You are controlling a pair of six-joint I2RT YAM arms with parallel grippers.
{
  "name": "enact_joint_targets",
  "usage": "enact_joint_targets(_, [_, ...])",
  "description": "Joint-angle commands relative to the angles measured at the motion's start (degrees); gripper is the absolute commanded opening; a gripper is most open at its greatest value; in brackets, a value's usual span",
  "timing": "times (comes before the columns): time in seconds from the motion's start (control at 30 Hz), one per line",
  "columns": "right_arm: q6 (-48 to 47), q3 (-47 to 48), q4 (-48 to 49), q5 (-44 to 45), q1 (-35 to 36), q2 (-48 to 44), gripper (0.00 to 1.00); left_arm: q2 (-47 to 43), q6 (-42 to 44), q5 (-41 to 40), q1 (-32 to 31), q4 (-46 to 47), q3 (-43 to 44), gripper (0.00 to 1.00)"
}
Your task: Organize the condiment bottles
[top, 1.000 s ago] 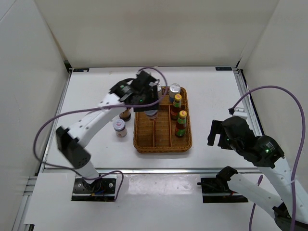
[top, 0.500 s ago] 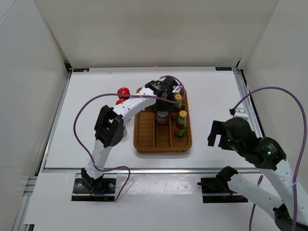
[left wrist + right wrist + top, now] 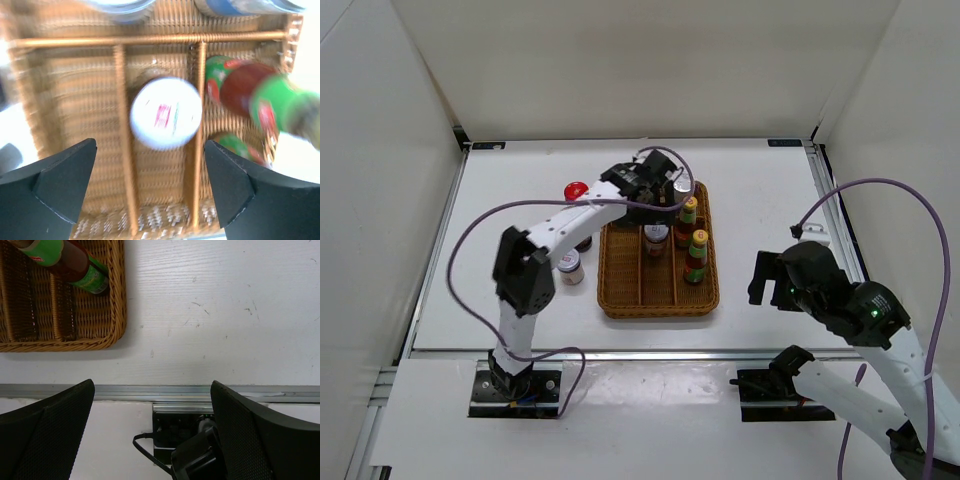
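The short silver-lidded jar (image 3: 657, 237) (image 3: 166, 113) stands free in the middle lane of the brown wicker tray (image 3: 660, 312). My left gripper (image 3: 653, 201) (image 3: 150, 146) hangs just above it, open, fingers either side and apart from it. Two yellow-capped red sauce bottles (image 3: 688, 218) (image 3: 697, 255) stand in the right lane. Two silver-topped cans stand at the tray's far end. On the table left of the tray are a red-lidded jar (image 3: 576, 190) and another silver-lidded jar (image 3: 570, 265). My right gripper (image 3: 770, 278) (image 3: 152, 385) is open and holds nothing.
The left arm crosses the tray's far left corner and hides part of a dark jar (image 3: 584, 241). In the right wrist view the tray's near corner (image 3: 75, 345) lies close to the metal rail (image 3: 200, 391) at the table's front edge.
My left gripper has opened and let go of the silver-lidded jar, which now stands in the tray's middle lane. The left arm has come down a little. The right arm is still.
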Motion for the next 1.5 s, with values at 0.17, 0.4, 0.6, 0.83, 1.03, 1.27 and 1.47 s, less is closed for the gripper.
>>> enact_joint_targets(0.17, [-1.46, -0.54, 2.26, -0.92, -0.05, -0.02, 1.0, -33.92, -2.26, -5.4, 3.96, 1.02, -22.68, 1.0])
enact_joint_targets(0.4, [-1.99, -0.54, 2.78, -2.15, -0.05, 0.51, 1.0, -43.43, -4.21, -2.65, 14.16, 1.02, -39.17, 1.0])
enact_joint_targets(0.6, [-3.13, -1.07, 3.31, -3.3, -0.05, 1.56, 1.0, -42.91, 1.05, 2.79, 19.62, 3.65, -40.93, 1.0])
enact_joint_targets(0.83, [-3.13, -1.07, 3.31, -3.82, -0.05, 2.62, 1.0, -41.77, 4.04, 6.22, 24.45, 5.68, -45.14, 1.0])
enact_joint_targets(1.03, [-3.66, -1.07, 3.31, -4.35, -0.05, 2.62, 1.0, -38.96, 6.16, 10.01, 25.86, 8.76, -47.43, 1.0])
enact_joint_targets(1.27, [-4.18, -1.07, 3.84, -5.49, -0.05, 3.23, 1.0, -36.15, 8.61, 10.61, 25.86, 10.6, -47.96, 1.0])
enact_joint_targets(1.47, [-4.18, -1.07, 3.84, -5.49, -0.05, 3.23, 1.0, -34.47, 8.62, 11.15, 26.39, 10.6, -49.19, 0.9])
